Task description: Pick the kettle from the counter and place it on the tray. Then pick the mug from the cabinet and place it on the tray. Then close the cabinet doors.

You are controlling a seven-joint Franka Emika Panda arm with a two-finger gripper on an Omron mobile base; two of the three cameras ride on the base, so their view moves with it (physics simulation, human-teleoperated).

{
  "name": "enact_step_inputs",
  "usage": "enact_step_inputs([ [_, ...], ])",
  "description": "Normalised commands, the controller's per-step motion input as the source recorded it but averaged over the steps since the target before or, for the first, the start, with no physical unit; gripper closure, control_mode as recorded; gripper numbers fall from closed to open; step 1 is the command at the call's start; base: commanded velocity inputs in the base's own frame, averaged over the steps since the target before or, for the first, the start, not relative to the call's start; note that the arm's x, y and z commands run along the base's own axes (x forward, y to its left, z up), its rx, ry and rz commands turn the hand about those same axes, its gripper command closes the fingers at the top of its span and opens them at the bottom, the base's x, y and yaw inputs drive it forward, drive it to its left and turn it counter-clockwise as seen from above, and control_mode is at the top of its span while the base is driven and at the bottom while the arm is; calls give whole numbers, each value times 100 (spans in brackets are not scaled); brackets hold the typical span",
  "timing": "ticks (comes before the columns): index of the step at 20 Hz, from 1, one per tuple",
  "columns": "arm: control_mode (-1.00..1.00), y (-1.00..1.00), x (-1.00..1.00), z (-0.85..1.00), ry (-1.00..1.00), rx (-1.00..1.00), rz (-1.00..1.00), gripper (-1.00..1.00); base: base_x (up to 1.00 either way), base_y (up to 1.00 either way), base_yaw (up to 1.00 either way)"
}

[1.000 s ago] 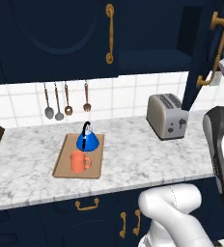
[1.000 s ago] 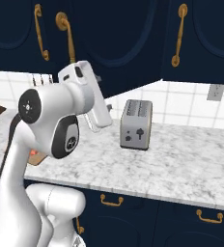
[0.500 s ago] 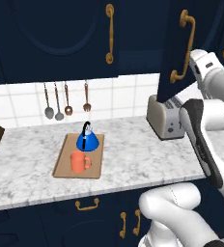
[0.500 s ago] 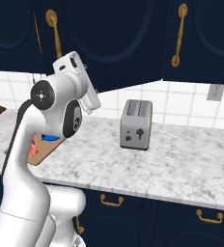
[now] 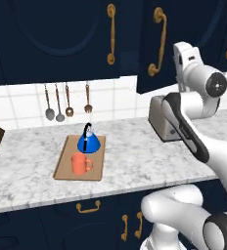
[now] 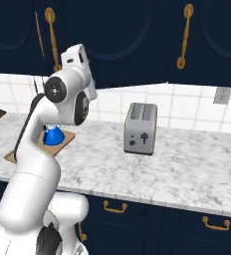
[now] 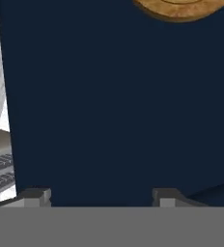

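A wall of dark navy cabinet doors (image 5: 61, 39) with brass bar handles (image 5: 111, 34) hangs above the long marbled counter (image 5: 130, 161). One door (image 5: 157, 46) to the right of centre stands slightly proud of the rest, its curved brass handle (image 5: 158, 41) facing out, and the white arm's hand reaches up just beside that panel.

The hand camera looks close onto a flat navy door face (image 7: 123, 106), with part of a round brass fitting (image 7: 181, 9) at the top edge. The gripper (image 7: 98, 198) shows two dark fingertips (image 7: 35, 197) set well apart at the bottom of that view, nothing between them but the door surface behind. Whether the tips touch the panel cannot be told.

On the counter, a silver toaster (image 6: 140, 128) stands near the tiled wall, partly behind the arm in the left base view. Farther left lies the wooden tray (image 5: 66, 163), flat on the stone. The blue kettle (image 5: 89, 141) sits upright on the tray's far end, and the orange mug (image 5: 80, 164) stands on the tray just in front of it, handle to the right. Spoons and a fork (image 5: 87, 100) hang on the tiles above.
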Motion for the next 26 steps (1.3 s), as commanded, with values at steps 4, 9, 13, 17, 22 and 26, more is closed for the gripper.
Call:
enact_step_inputs([
  [4, -100, 33, 100, -13, 1, 20, -2, -100, 0, 0, 0],
  [9, -100, 5, 76, -6, 14, 15, -21, -100, 0, 0, 0],
  [13, -100, 0, 39, -2, 20, 17, -28, -100, 0, 0, 0],
  [17, -100, -2, 22, -18, 11, 10, -22, -100, 0, 0, 0],
  [22, -100, -8, 39, -30, 5, 3, -15, -100, 0, 0, 0],
  [26, -100, -6, 49, -55, 3, 1, -12, -100, 0, 0, 0],
])
